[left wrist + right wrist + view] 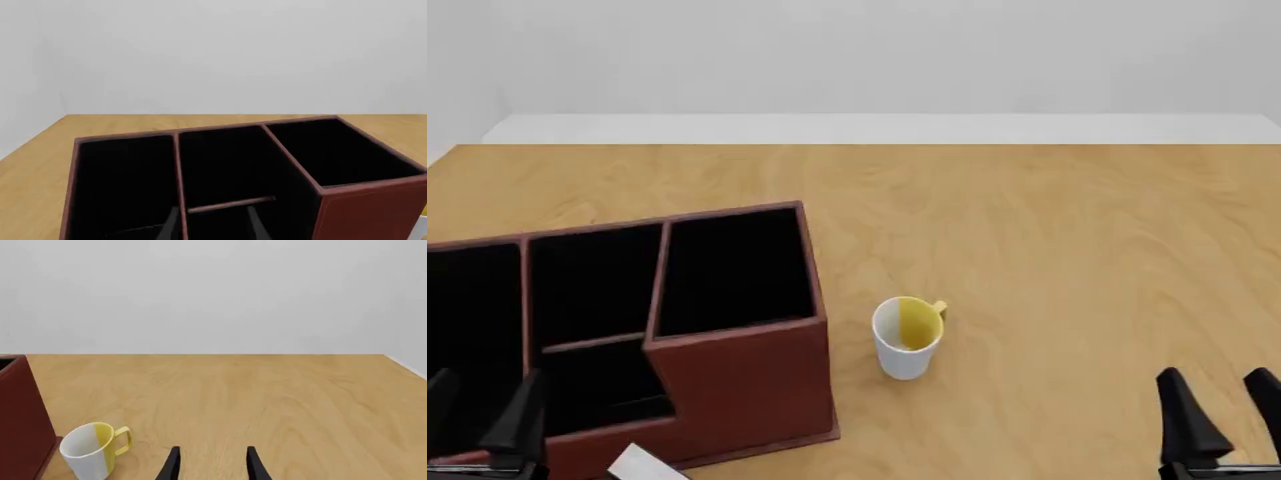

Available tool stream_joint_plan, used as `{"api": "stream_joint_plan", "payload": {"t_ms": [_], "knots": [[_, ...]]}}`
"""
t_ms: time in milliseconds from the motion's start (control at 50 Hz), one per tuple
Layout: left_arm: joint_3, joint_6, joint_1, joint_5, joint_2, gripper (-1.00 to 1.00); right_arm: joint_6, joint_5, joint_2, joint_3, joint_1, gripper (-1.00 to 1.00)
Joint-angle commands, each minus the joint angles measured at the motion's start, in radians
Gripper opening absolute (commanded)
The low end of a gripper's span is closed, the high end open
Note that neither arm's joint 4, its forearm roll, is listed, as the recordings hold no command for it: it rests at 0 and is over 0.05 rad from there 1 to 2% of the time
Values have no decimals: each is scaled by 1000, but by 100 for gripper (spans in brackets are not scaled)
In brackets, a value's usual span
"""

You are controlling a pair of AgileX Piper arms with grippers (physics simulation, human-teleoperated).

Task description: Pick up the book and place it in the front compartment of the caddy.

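Wooden table [1068, 220], caddy [747, 380], book [647, 464] beside

Simulated tabletop: bare wooden table [1068, 230] against blank white walls [213, 295].

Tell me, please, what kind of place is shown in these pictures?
Probably a simulated tabletop workspace, not a real room: a bare wooden table against plain white walls, holding only a desk caddy, a mug and a small book.

Desk [1068, 230] looks like smooth light wood (visible grain), caddy [747, 385] is matt red-brown outside, flat black inside; mug [905, 338] looks glossy.
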Motion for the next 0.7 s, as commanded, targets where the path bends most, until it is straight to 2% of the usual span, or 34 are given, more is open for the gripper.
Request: {"api": "stream_joint_plan", "payload": {"t_ms": [20, 400, 440, 460, 480, 520, 580, 640, 680, 700], "knots": [[0, 0, 0, 0, 0, 100, 1, -8, 13, -2, 4, 100], [0, 0, 0, 0, 0, 100, -3, 13, 12, -25, 31, 100], [0, 0, 0, 0, 0, 100, -6, 41, 5, -55, 48, 100], [0, 0, 0, 0, 0, 100, 39, 80, 1, -101, 76, 100], [0, 0, 0, 0, 0, 100, 42, 90, 2, -108, 80, 100], [0, 0, 0, 0, 0, 100, 12, 124, 0, -155, 85, 100], [0, 0, 0, 0, 0, 100, 48, 206, -2, -232, 119, 100], [0, 0, 0, 0, 0, 100, 0, 275, 12, -303, 162, 100], [0, 0, 0, 0, 0, 100, -35, 289, 42, -324, 173, 100], [0, 0, 0, 0, 0, 100, -16, 303, 54, -345, 198, 100]]}}
